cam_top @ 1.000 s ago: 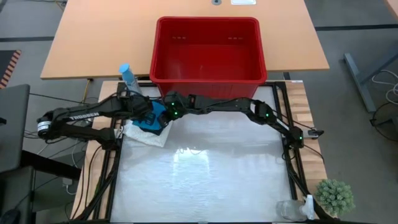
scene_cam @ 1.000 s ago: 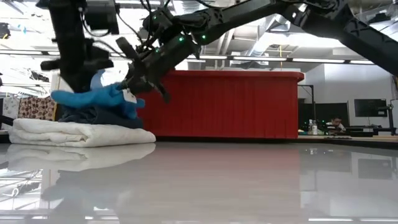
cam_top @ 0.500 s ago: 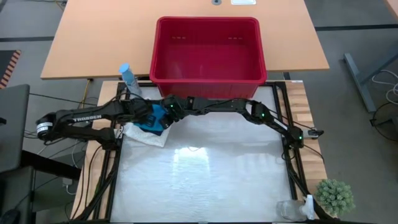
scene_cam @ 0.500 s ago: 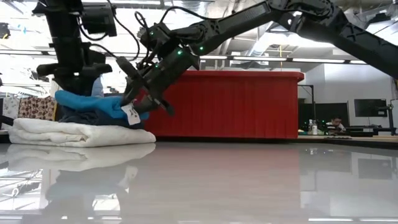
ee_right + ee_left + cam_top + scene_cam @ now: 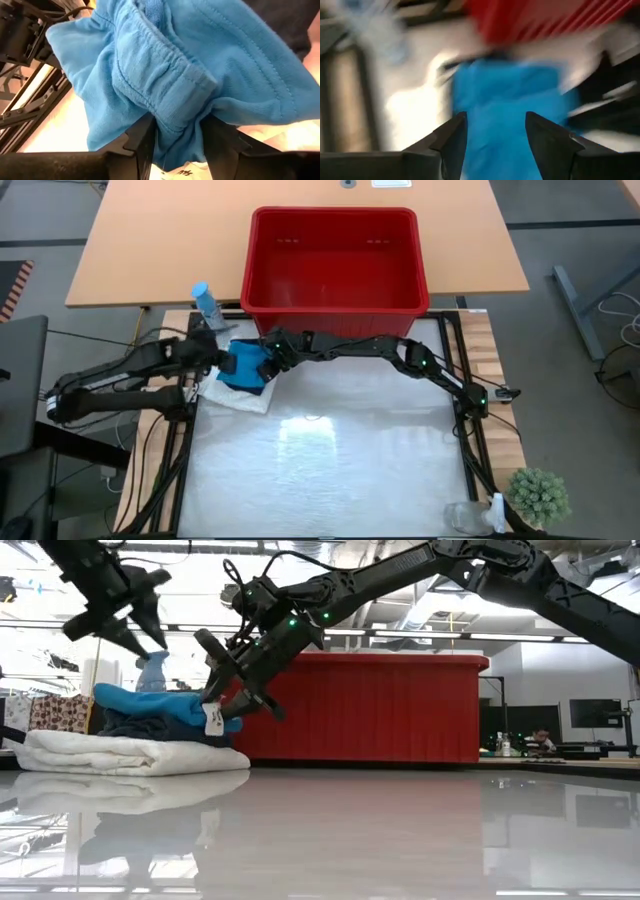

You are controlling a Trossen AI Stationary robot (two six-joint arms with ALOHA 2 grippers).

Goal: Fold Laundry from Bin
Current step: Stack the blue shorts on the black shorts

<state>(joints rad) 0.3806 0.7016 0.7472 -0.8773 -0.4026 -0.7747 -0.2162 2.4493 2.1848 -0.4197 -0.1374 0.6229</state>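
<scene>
The right tool (image 5: 265, 360) reaches across from the right side of the table and is part open around a bunched fold of the blue cloth (image 5: 245, 365); in the right wrist view its two fingers (image 5: 142, 135) stand apart with that cloth (image 5: 170, 85) between them. In the low view the same tool (image 5: 222, 700) comes down at a slant onto the end of the blue cloth (image 5: 150, 705), where a small white tag (image 5: 212, 720) hangs down.

The left tool (image 5: 212, 352) is just beside the stack, on the side toward the table's left edge, and holds nothing. In the low view it (image 5: 135, 615) hangs above the stack, clear of the cloth. In the left wrist view its fingers (image 5: 452, 140) stand apart with the blue cloth (image 5: 505, 110) showing between them, though that view is blurred.

The blue cloth lies on top of a dark cloth (image 5: 150, 728), which rests on a folded white cloth (image 5: 125, 752). The stack sits on the glossy white table (image 5: 330, 460) near its far left corner. The red bin (image 5: 335, 260) stands behind it, at the table's far edge, just beside the stack. A blue spray bottle (image 5: 205, 300) stands near the bin's left side, by the far left corner. A small green plant (image 5: 540, 495) sits off the near right corner.
</scene>
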